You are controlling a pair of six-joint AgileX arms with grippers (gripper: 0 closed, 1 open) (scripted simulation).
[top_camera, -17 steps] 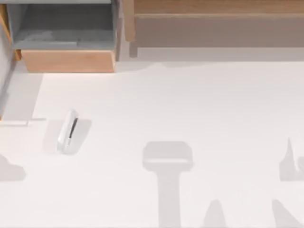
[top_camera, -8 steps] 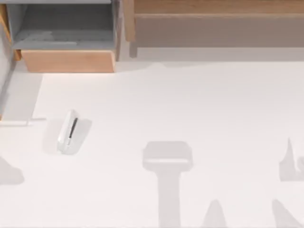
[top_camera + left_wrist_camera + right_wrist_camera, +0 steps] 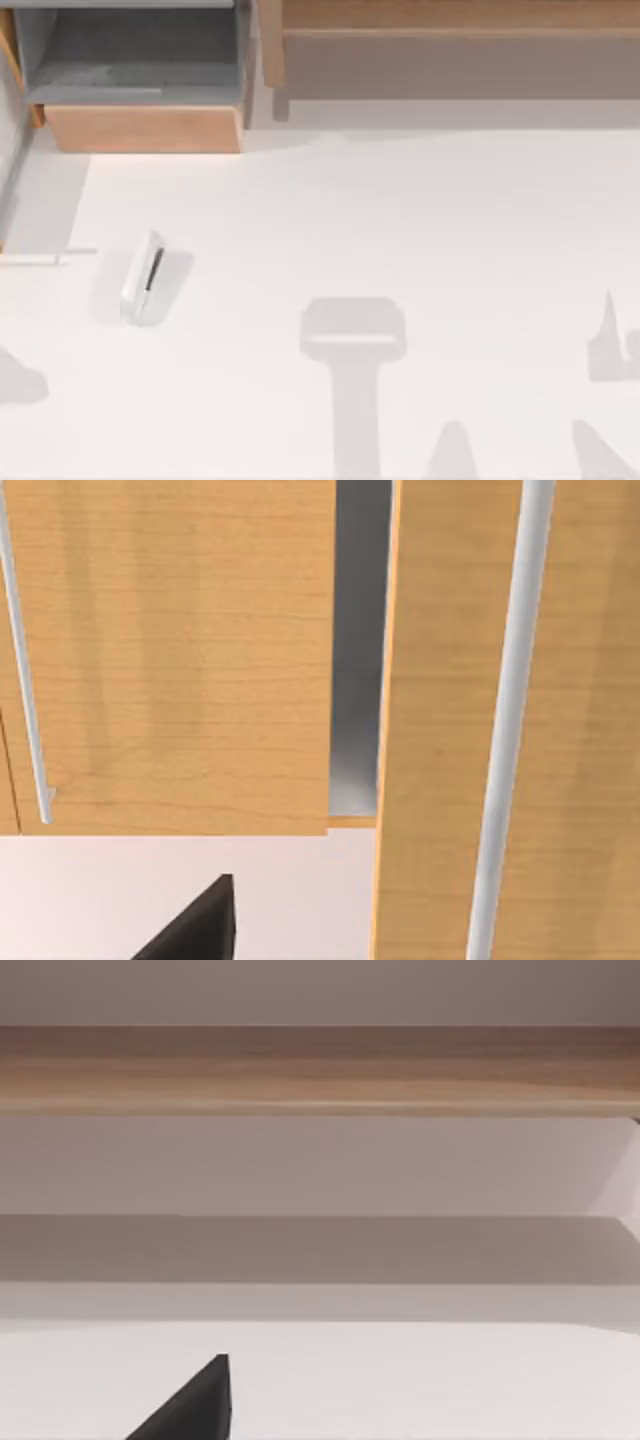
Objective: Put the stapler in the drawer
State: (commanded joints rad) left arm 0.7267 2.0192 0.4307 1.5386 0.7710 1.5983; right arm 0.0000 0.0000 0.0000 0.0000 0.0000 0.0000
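The drawer [image 3: 140, 80] sits at about ten o'clock on the white table [image 3: 400, 250]. It is pulled open, and its grey floor is bare. Its tan front panel faces the table.

The stapler [image 3: 146, 279] lies on the table at about eight o'clock, well apart from the drawer and closer to the left side. Its thin dark slit faces up.

A long wooden shelf [image 3: 450, 50] runs from twelve o'clock to two o'clock, just beside the drawer.

Whether the left and right pincers are released or clenched cannot be told.
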